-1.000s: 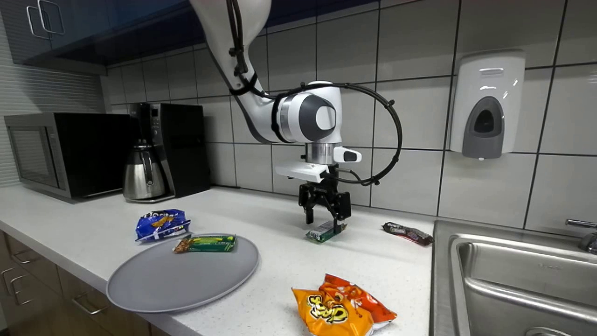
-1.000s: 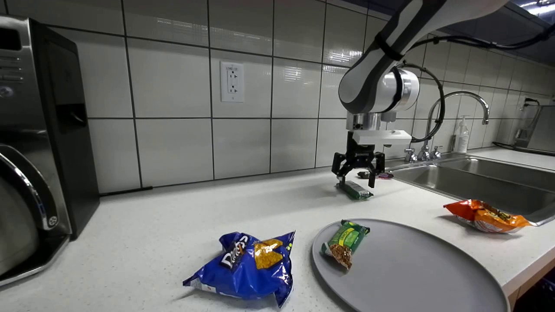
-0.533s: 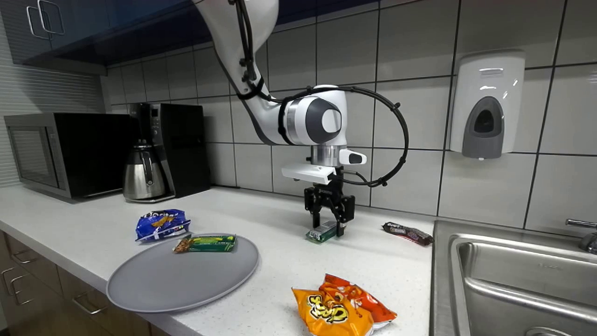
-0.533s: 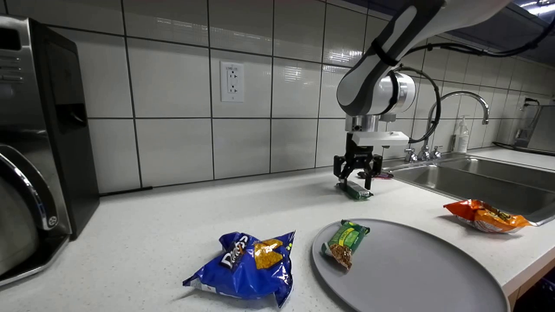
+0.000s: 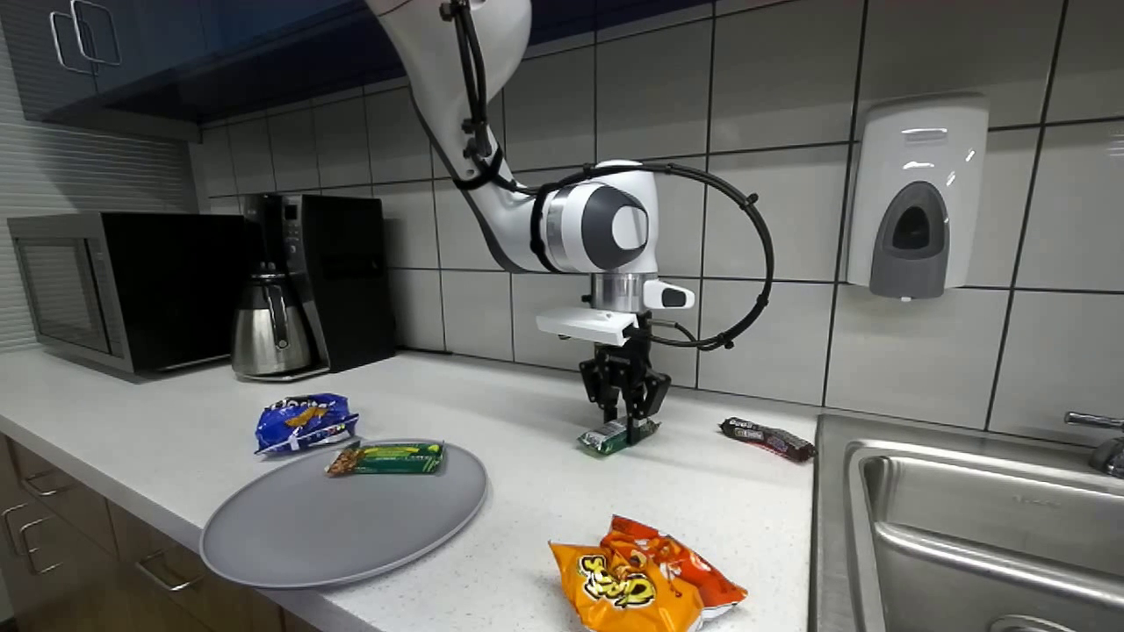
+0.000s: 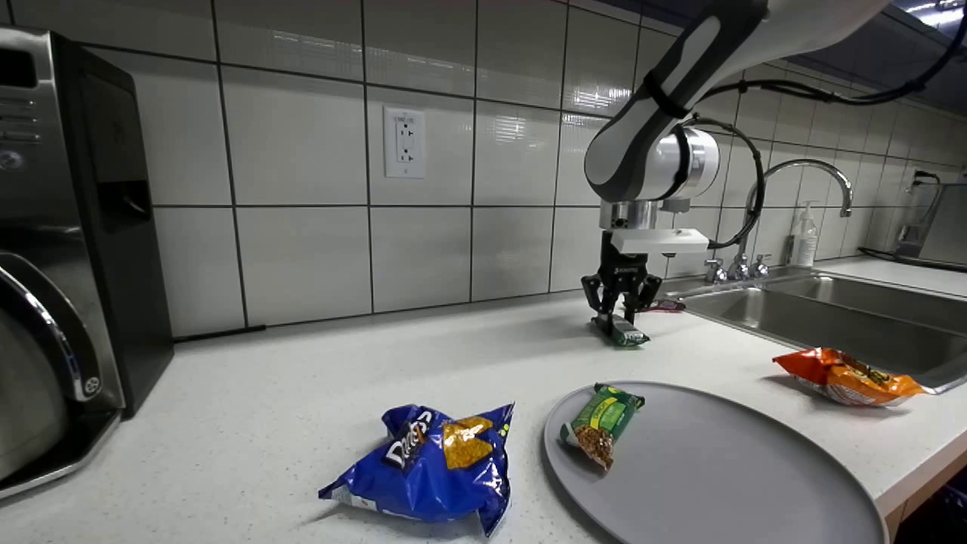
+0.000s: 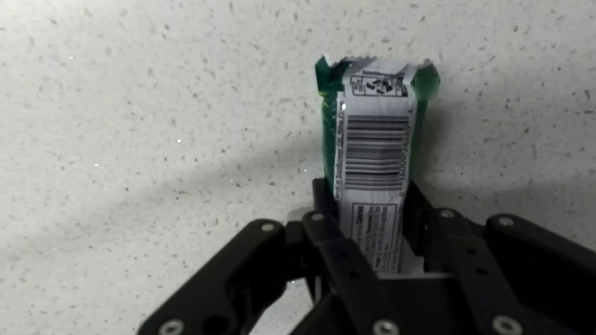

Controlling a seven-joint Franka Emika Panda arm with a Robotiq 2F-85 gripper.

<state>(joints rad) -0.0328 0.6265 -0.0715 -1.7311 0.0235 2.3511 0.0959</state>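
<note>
A green-wrapped bar (image 7: 377, 139) lies on the counter with its white barcode side up. My gripper (image 7: 368, 190) points straight down over it, with fingers (image 7: 323, 197) against both long sides and the wrapper squeezed between them. In both exterior views the gripper (image 5: 621, 428) (image 6: 616, 325) is low at the counter around this bar (image 5: 601, 439) (image 6: 627, 335). The bar's near end is partly hidden by the gripper in the wrist view. Another green bar (image 5: 399, 457) rests face up on a grey plate (image 5: 342, 535) (image 6: 740, 468).
A blue chip bag (image 5: 306, 423) (image 6: 446, 465) sits beside the plate. An orange snack bag (image 5: 641, 579) is toward the front, and a dark wrapped bar (image 5: 768, 439) lies near the sink (image 5: 992, 535). The tiled wall (image 5: 773, 342) rises behind the arm.
The gripper has shifted slightly rightward and lower in an exterior view. Its jaws have come together from wide open onto the bar's sides, and the bar has been nudged a little.
</note>
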